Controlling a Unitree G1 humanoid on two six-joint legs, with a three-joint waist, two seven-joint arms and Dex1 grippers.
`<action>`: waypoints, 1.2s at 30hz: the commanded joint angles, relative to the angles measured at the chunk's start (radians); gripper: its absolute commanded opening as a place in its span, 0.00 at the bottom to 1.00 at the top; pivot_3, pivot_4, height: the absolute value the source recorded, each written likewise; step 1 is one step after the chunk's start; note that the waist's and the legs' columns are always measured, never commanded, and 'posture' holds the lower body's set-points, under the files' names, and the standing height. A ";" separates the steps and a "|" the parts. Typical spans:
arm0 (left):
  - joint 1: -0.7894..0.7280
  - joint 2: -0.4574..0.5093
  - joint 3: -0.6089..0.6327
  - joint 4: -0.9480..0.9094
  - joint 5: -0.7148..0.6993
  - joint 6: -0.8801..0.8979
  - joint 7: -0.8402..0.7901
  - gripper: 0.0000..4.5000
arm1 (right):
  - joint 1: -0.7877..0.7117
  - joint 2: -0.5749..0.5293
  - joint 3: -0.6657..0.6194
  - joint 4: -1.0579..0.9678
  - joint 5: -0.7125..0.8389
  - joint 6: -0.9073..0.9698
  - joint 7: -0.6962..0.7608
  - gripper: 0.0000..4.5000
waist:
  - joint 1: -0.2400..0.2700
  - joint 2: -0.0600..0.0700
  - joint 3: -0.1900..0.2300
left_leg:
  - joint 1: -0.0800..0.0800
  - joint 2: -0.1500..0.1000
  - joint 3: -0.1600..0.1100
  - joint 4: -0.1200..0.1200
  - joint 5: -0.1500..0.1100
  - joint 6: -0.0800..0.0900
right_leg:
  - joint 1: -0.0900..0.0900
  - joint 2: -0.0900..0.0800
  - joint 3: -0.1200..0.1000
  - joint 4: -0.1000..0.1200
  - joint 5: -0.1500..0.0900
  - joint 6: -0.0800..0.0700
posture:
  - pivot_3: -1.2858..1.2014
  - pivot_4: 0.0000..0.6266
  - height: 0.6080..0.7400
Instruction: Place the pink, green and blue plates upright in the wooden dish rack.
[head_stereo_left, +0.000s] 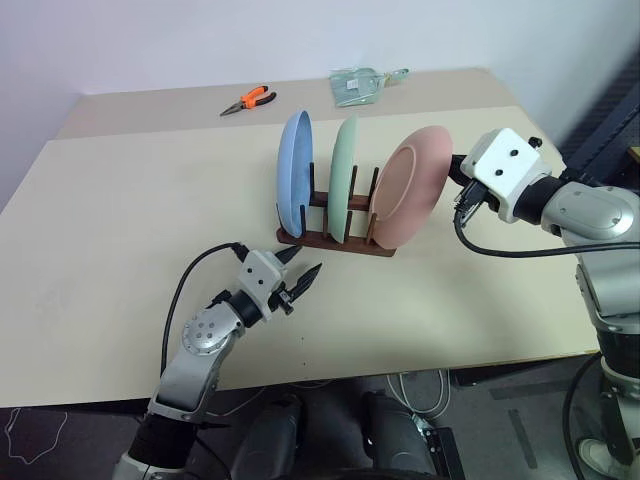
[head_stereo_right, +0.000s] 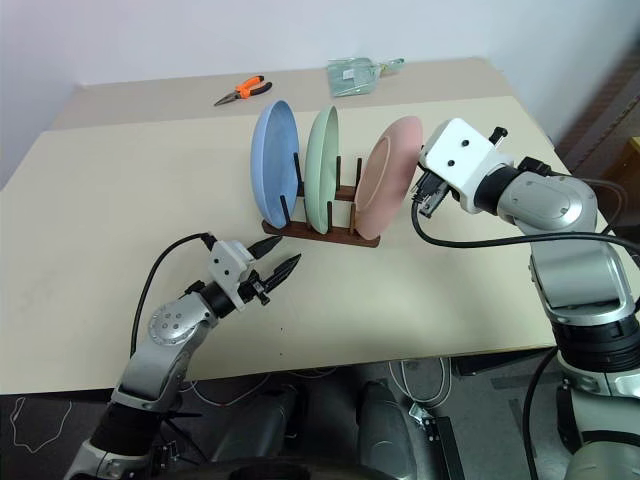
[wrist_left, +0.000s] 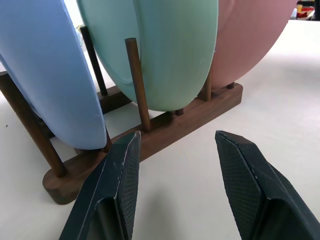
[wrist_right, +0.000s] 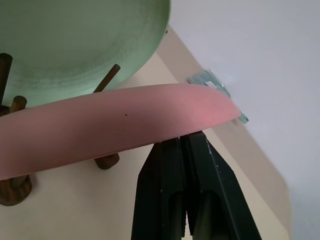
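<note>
A dark wooden dish rack (head_stereo_left: 335, 238) stands mid-table on a beige table (head_stereo_left: 120, 250), nearer the far edge. Three plates stand on edge in it: blue plate (head_stereo_left: 294, 176), green plate (head_stereo_left: 344, 170), and pink plate (head_stereo_left: 408, 186) leaning outward toward the table's right edge. The right pincer (wrist_right: 181, 150) is closed, its tips touching the pink plate's rim. The left pincer (head_stereo_left: 297, 277), half open and empty, hovers low just in front of the rack.

The pink plate looks tilted; a push from the closed pincer could tip it inward, upright.

The head views show orange pliers (head_stereo_left: 249, 99) and a clear packet (head_stereo_left: 358, 84) by the far edge. The left wrist view shows the plates' bottoms seated between pegs.
</note>
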 joint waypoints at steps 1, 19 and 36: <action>0.004 -0.002 0.007 -0.029 0.005 -0.020 0.007 0.54 | -0.027 0.001 -0.019 -0.037 0.010 -0.018 0.009 0.01 | 0.001 0.000 0.000 | 0.000 0.000 0.000 0.000 0.000 0.000 | 0.000 0.000 0.000 0.000 0.000 0.000 | 0.52 0.24 0.99; -0.006 -0.005 0.003 -0.010 0.007 -0.028 0.006 0.54 | -0.096 0.032 0.031 -0.029 -0.031 -0.024 0.009 0.01 | 0.001 0.000 0.000 | 0.000 0.000 0.000 0.000 0.000 0.000 | 0.000 0.000 0.000 0.000 0.000 0.000 | 0.52 0.24 0.99; 0.102 0.167 0.333 0.116 -0.022 -0.031 0.054 0.54 | 0.255 0.108 -0.219 0.269 0.160 -0.212 0.089 0.01 | -0.008 0.000 -0.001 | 0.007 0.001 0.002 -0.001 0.000 0.000 | 0.005 0.000 0.001 0.001 0.000 -0.001 | 0.52 0.24 0.99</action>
